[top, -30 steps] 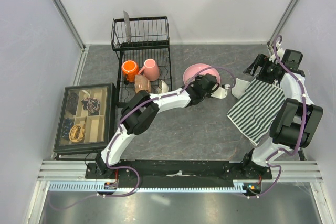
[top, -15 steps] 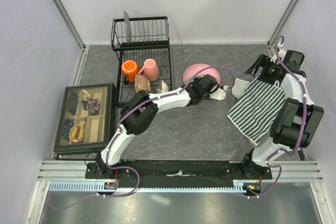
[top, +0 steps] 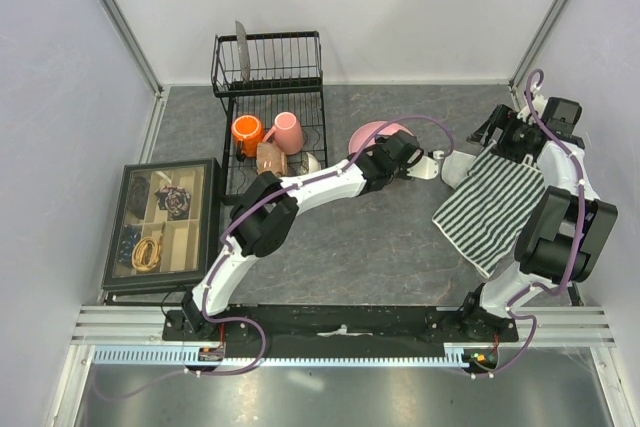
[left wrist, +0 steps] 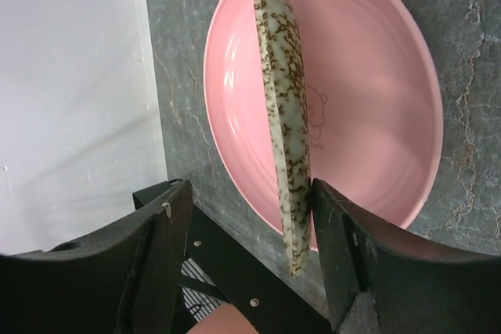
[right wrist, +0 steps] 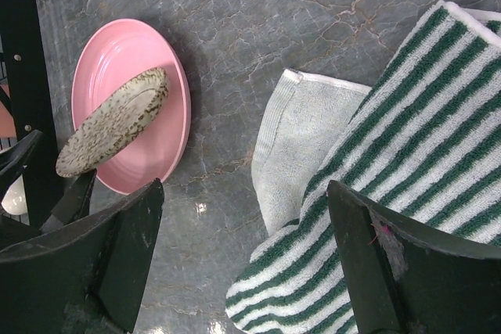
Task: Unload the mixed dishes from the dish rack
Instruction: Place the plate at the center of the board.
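The left gripper (left wrist: 249,185) has its fingers spread. A speckled dish (left wrist: 282,115) stands on edge between them, touching one finger and clear of the other, so nothing clamps it. It leans over a pink plate (left wrist: 368,91) lying flat on the table (top: 350,247), just right of the rack (top: 268,62) at centre frame.

If the arm pulls away, the dish could tip and slap onto the plate, chipping either, or roll off across the table.

The right gripper (right wrist: 244,189) hangs wide open and empty beside the striped towel (right wrist: 407,138). An orange mug (top: 246,132) and a pink mug (top: 288,132) remain racked.
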`<state>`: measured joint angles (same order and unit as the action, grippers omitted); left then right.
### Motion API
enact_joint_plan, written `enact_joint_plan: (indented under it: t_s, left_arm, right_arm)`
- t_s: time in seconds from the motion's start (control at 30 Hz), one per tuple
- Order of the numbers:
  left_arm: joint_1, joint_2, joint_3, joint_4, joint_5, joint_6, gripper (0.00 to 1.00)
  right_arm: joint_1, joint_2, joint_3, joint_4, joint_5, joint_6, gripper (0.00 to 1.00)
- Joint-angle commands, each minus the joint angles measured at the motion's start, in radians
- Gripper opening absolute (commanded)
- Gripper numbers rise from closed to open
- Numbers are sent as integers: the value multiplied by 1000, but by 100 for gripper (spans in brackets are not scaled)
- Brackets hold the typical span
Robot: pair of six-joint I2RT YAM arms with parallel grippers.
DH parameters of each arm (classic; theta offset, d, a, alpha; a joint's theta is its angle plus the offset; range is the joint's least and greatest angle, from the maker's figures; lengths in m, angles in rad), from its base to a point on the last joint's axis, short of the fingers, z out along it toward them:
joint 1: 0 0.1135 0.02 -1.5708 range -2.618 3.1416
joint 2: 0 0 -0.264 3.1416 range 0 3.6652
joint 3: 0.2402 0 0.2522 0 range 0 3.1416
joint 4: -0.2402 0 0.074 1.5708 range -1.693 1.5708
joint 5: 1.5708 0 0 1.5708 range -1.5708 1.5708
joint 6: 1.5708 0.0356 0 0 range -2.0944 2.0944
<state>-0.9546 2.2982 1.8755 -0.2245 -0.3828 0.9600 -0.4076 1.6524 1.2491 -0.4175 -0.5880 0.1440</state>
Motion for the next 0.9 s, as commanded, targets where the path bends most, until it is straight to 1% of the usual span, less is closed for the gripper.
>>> enact_joint_plan:
  t_s: [0.0,0.43,0.73,0.87]
  left_arm:
    - [5,29,48,10,1,-20,69]
    - [10,43,50,-16,21,-35,69]
    - [19,41,60,-79,90,-61,70]
    - [20,40,74,-104,113,-72,74]
  right_arm:
    - [-7,0,-4,28,-29,5,93]
    - [-19,4,-5,29,-32,3,93]
    - [-23,12,-7,29,-35,6,93]
    - [-26,15,-7,29,-38,6,93]
